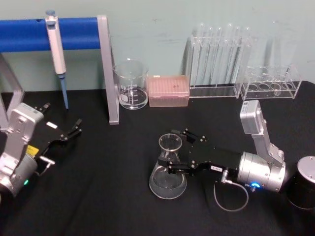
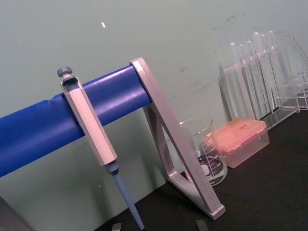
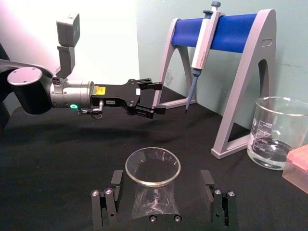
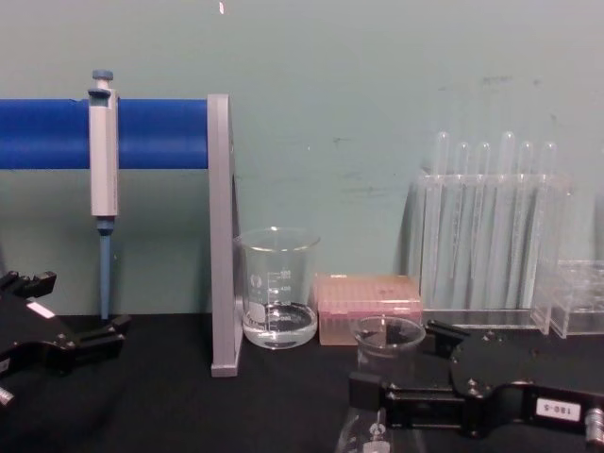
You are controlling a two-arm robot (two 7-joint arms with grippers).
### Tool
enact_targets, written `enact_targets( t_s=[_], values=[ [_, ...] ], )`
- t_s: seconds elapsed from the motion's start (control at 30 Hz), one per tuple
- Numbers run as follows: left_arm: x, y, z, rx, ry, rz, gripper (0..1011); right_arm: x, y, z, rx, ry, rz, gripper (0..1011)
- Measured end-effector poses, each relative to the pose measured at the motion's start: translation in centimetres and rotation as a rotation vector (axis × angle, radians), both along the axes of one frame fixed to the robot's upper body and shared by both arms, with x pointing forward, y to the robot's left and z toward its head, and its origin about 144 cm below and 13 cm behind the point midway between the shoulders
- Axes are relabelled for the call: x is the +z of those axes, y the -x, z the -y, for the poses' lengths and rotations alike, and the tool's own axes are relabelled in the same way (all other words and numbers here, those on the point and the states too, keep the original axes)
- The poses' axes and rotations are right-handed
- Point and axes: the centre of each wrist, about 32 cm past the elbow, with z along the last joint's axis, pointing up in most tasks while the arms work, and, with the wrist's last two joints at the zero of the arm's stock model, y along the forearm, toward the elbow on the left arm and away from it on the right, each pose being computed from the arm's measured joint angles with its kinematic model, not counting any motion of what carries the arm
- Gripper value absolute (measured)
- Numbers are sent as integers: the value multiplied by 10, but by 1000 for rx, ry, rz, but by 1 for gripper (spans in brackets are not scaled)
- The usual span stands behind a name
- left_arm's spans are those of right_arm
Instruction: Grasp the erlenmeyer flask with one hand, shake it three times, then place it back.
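Note:
The clear erlenmeyer flask [image 1: 168, 181] stands upright on the black table, near the middle. My right gripper [image 1: 173, 151] reaches in from the right and is open, with one finger on each side of the flask's neck. In the right wrist view the flask [image 3: 153, 198] sits between the two fingers [image 3: 116, 178], and a gap shows on both sides. From the chest, the flask's neck [image 4: 385, 342] rises between the right gripper's fingers. My left gripper [image 1: 74, 129] rests open at the table's left, far from the flask, and appears across the table [image 3: 155, 98] in the right wrist view.
A blue-barred stand [image 1: 109, 73] holding a pipette [image 1: 56, 54] is at the back left. A glass beaker [image 1: 131, 84], a pink tip box [image 1: 168, 90], a rack of test tubes [image 1: 219, 59] and an empty rack line the back. A black cylinder [image 1: 302, 184] sits at the right edge.

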Motion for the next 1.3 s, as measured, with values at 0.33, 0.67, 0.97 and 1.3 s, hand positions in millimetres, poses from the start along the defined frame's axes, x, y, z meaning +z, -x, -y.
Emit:
enact_targets(
  t_s=[0.33,0.67,0.97,1.3],
  values=[
    [0,0,0,0,0,0,1001,1,0,0,2,2,3,1003],
    [0,0,0,0,0,0,1001,1,6,2,7,21,4,1003],
    [0,0,0,0,0,0,1001,2,15,10,-13,31,1,1003],
    [0,0,0,0,0,0,1001,5,32,37,-80,48,-23,1003]
  ],
)
